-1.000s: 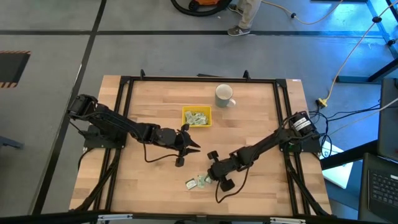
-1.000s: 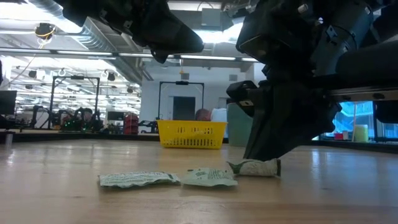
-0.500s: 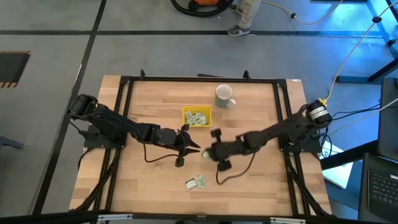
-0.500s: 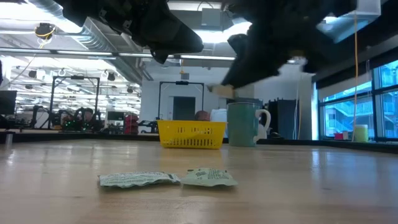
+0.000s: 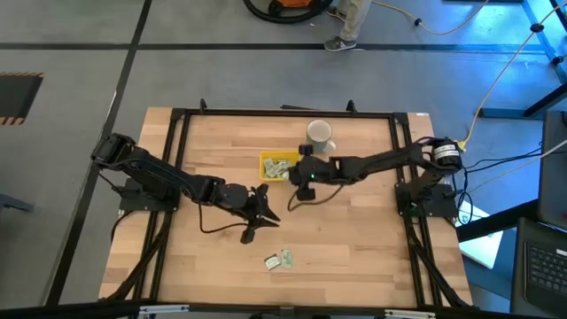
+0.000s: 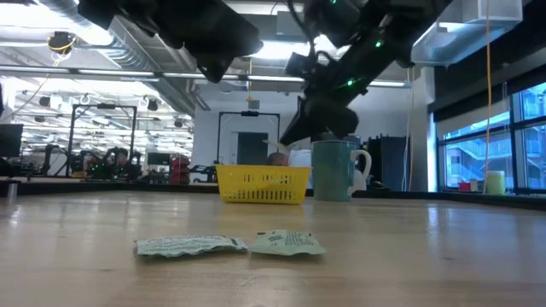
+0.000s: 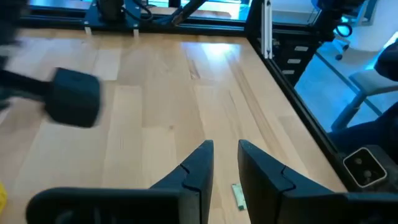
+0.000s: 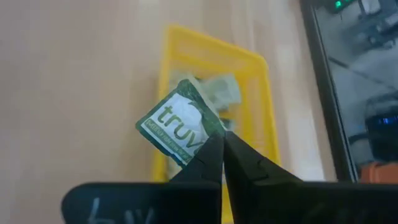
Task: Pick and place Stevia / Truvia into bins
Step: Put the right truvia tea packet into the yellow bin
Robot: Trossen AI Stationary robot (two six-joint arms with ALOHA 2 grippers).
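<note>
Grey-teal mug on wooden table, near far edge.

Right pincer risen from the loose sachets near the desk's front, carried a Truvia sachet over the yellow tray, left pincer shifted slightly

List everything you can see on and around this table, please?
Tray: one, yellow, mid-table, several sachets inside.
Held sachet: one, green and white, above the tray.
Loose sachets: two, pale green, near the table's front edge.
Mug: one, grey-teal, behind the tray.
Table: one, light wood, black frame.
Person: one, only legs showing, on the floor beyond the table.
Right gripper: shut on the held sachet, over the tray.
Left gripper: slightly open, hovering between tray and loose sachets.
</note>
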